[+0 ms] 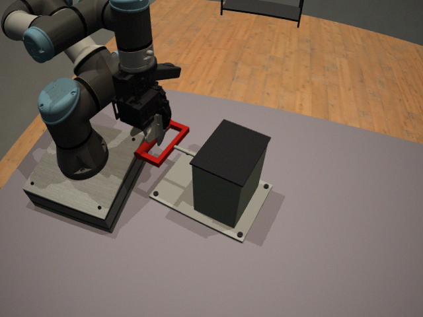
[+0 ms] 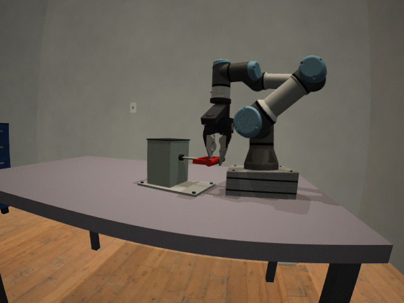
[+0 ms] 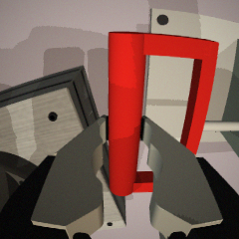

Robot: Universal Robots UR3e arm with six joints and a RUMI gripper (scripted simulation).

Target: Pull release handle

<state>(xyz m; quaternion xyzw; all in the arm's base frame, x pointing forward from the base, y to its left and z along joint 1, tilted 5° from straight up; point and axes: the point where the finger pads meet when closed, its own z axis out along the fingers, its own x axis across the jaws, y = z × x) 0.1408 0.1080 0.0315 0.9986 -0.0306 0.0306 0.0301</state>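
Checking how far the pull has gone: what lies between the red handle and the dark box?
A thin pale rod spans the gap from the red handle to the dark box, over the base plate; the top view shows it.
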